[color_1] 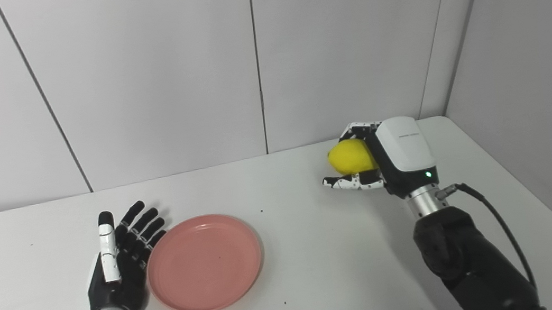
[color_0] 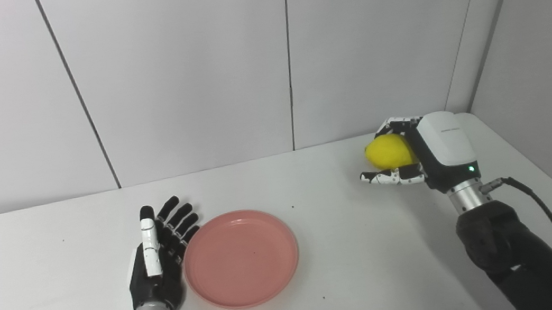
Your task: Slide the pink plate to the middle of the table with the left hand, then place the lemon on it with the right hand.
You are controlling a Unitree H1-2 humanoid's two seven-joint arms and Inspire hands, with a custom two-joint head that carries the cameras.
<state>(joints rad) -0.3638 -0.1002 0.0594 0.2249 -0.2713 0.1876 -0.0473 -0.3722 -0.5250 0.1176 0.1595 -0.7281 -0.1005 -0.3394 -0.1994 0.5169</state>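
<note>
Round, shallow pink plastic plate (color_0: 240, 258) with a smooth glossy face and a low raised rim lies flat on the matte white table (color_0: 345, 274), left of the middle and nearer the front edge than the back one. Nothing on it.

Left hand (color_0: 157, 258), black with a white strip along one finger, sits just beside the plate's left rim, palm side toward it, fingers (color_0: 178, 224) straight and spread, pointing toward the back edge. It grips nothing; cannot tell if it actually touches the rim.

Right hand (color_0: 428, 153), white hard shell on the back with black-and-white fingers, is near the back right corner of the table. Its fingers are curled round a yellow oval lemon (color_0: 388, 152) with dull, finely pitted skin, thumb on the near side, other fingers round the far side. Lemon's long axis runs roughly left-right, along the back edge; its blunt free end points left toward the table middle. It is lifted off the table. Lemon and plate are well apart.

Black cable (color_0: 545, 215) loops from the right wrist.
</note>
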